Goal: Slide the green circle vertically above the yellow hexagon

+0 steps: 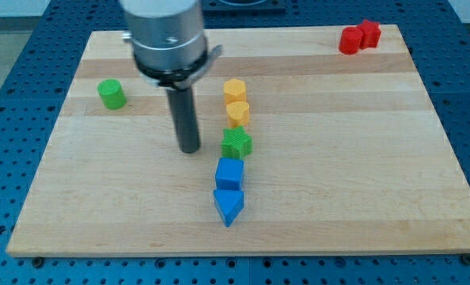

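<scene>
The green circle [111, 93] stands near the board's left side, toward the view's top. The yellow hexagon [234, 89] sits near the board's middle, with a second yellow block [237, 113] touching it just below. My tip [189, 149] rests on the board between them, well to the right of and below the green circle, and left of and below the yellow hexagon. It touches no block.
A green star-like block [236, 143], a blue cube [229, 173] and a blue triangle [229, 206] line up below the yellow blocks. Two red blocks [358, 37] sit at the board's top right corner. The wooden board [377, 158] lies on a blue perforated table.
</scene>
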Motion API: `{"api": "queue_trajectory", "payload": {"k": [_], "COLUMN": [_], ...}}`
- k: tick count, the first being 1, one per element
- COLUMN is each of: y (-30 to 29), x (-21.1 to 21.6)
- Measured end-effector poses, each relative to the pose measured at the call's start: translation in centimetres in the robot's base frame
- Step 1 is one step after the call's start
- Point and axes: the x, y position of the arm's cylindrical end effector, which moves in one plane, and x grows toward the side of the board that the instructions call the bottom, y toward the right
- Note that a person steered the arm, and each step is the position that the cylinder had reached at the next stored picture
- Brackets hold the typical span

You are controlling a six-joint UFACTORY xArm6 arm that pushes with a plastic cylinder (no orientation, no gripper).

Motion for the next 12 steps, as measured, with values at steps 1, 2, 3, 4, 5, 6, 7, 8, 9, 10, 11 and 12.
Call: {"api": "queue_trajectory", "payload": {"k": [1,2,3,4,5,6,7,8,9,10,11,12], "y": [-5.5,-11.2,-16.8,-20.0,-20.5,-19.6,-17.2,-14.0,-11.3,-9.4,-8.0,-6.4], "x": [0.0,0.0,-0.7,-4.5,-7.1,-8.1,-9.6,-10.5,-10.5,-9.5,-8.2,-8.1]}}
